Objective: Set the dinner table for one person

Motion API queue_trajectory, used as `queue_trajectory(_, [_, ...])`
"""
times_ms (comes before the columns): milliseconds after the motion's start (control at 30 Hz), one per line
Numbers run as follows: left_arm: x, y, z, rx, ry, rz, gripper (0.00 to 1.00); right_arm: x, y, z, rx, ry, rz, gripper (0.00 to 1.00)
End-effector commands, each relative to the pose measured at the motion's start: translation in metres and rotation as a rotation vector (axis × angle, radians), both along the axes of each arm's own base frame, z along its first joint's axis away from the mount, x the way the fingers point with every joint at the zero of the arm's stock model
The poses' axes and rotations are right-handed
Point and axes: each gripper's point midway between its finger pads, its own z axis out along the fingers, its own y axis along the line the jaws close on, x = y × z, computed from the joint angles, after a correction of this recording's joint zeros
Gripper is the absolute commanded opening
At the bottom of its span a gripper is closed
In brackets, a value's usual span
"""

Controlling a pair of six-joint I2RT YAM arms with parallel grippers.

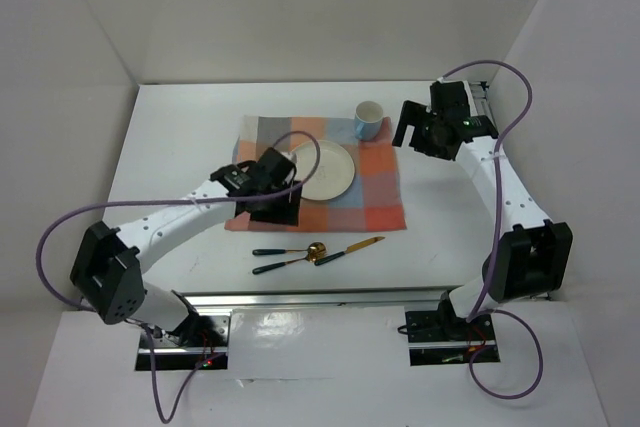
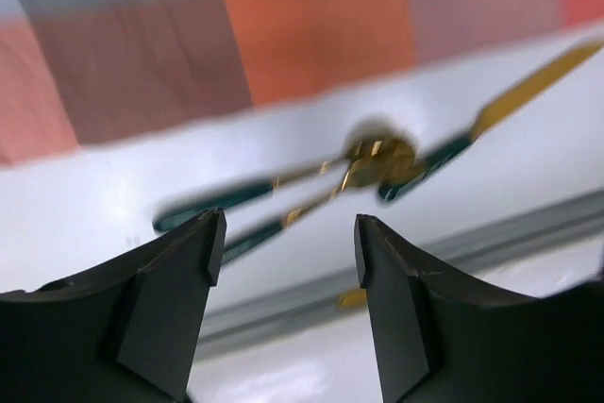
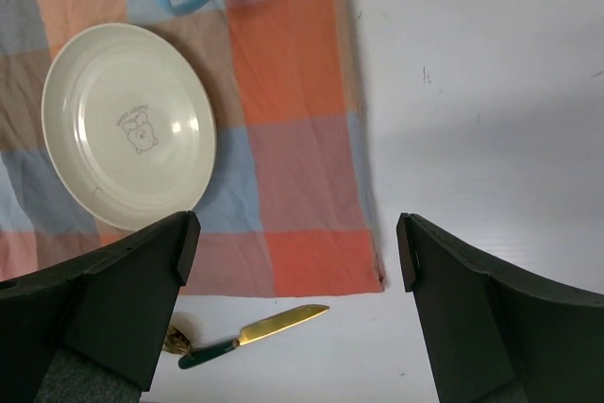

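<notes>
White walls box in the counter point(image 1: 170, 137), which carries a checked cloth point(image 1: 375, 192) at its middle. The left arm reaches low over the cloth's near-left corner, with the left claw point(image 2: 288, 247) apart and empty and blurred green-handled cutlery point(image 2: 377, 162) just off the cloth's near edge. The right arm hangs beyond the cloth's far-right corner, right claw point(image 3: 297, 252) spread wide and empty. Only its wrist view shows the small figure printed on the plate point(image 3: 127, 125).

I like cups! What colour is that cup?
The cup is light blue, white inside; best in the top view.
</notes>
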Motion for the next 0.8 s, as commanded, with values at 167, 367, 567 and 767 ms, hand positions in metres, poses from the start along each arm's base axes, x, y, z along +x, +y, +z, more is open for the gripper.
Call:
queue_trajectory(167, [-0.091, -0.001, -0.049, 0.242, 0.155, -0.142, 0.81, 0.005, 0.005, 0.022, 0.042, -0.081, 0.015, 1.00])
queue_trajectory(367, [-0.107, 0.013, -0.084, 0.417, 0.222, -0.179, 0.86, 0.004, 0.008, 0.022, 0.042, -0.081, 0.024, 1.00])
queue_trajectory(567, [-0.110, 0.022, -0.103, 0.459, 0.239, -0.186, 0.73, 0.006, 0.009, 0.024, 0.043, -0.090, 0.024, 1.00])
queue_trajectory(767, [-0.110, 0.022, -0.113, 0.453, 0.230, -0.194, 0.71, 0.005, 0.010, 0.024, 0.050, -0.089, 0.031, 1.00])
